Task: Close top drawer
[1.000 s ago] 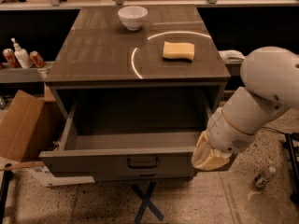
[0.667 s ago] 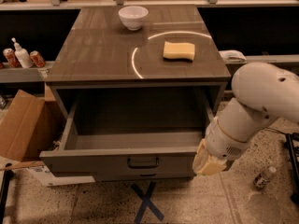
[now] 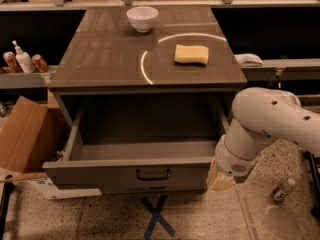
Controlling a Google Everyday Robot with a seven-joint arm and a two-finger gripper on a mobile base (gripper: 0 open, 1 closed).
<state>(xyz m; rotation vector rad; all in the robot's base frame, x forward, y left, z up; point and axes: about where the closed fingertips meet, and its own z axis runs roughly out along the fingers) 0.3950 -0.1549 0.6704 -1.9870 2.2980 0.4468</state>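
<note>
Top drawer (image 3: 100,173): pulled well out of the cabinet, lower centre of the frame; its deep box stands open under the bench edge.
Handle (image 3: 152,174): small dark bail in the middle of the front panel, nothing touching it.
Tool (image 3: 220,179): lower right of centre, its pale yellowish tip right against the right end of the drawer's front panel. From here I cannot tell whether it is apart or together.
Arm (image 3: 265,119): fat white link coming in from the right edge, bent at a rounded elbow, wrist pointing down and left to the drawer's corner.
Change since a second ago: the elbow has swung lower and further left, and the tool sits a little lower along the panel's end; the drawer looks just as far out.
Bench (image 3: 100,59): grey-brown top, upper centre, with a bright white arc on it.
On the bench: white bowl (image 3: 142,18) at the back, yellow sponge (image 3: 191,54) right of centre, well apart.
Left side: cardboard box (image 3: 25,134) beside the cabinet; cans and a pump bottle (image 3: 23,59) on a shelf, labels too small to read.
Floor: blue tape cross (image 3: 157,216) below the drawer.
</note>
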